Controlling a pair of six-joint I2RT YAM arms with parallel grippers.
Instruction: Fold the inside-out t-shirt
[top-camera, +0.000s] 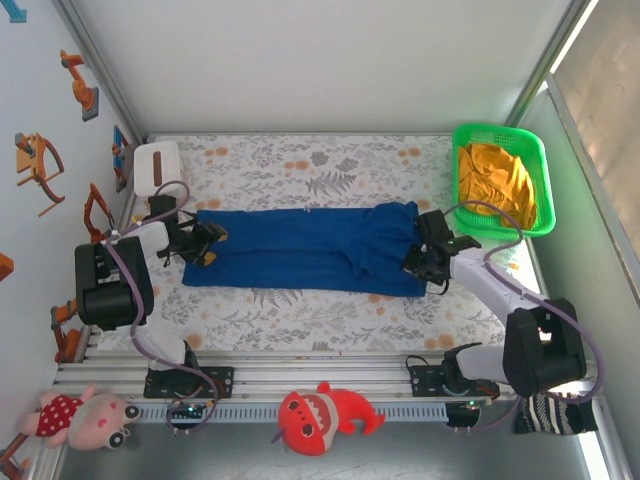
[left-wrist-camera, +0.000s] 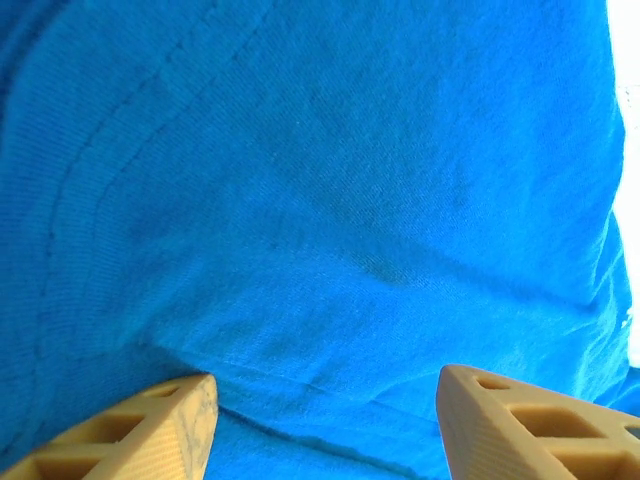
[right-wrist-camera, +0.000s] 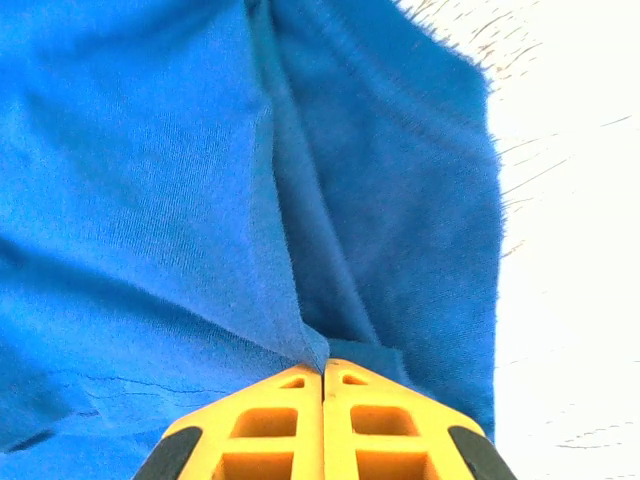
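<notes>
The t-shirt (top-camera: 300, 250) lies on the desk (top-camera: 300, 160) to the left of the green basket (top-camera: 500, 130), spread into a long, roughly rectangular blue band running left to right. Its end nearer the basket is bunched and overlapped, with a darker flap folded over. The cloth is a soft, matte knit. In the left wrist view the t-shirt (left-wrist-camera: 330, 200) shows fine ribbing, two curved lines of stitching and shallow creases. In the right wrist view the t-shirt (right-wrist-camera: 150, 200) rises in a sharp ridge, its fuzzy raw edge lying against bright white.

The right claw (top-camera: 420, 262) sits on the t-shirt's end nearer the basket. Seen from the wrist, the right claw (right-wrist-camera: 322, 370) is clenched, its ribbed yellow fingers pressed together on the peak of that ridge, so it is grasping the t-shirt.

The left claw (top-camera: 205, 245) is at the end farthest from the basket. From its wrist the left claw (left-wrist-camera: 325, 400) is released: the tan, hollow-celled fingers stand well apart with cloth lying across the gap.

The basket is a plastic lattice holding a crumpled orange garment (top-camera: 495, 180). The desk has a pale floral covering. A white box (top-camera: 155, 165) with rounded corners stands far left of the basket.
</notes>
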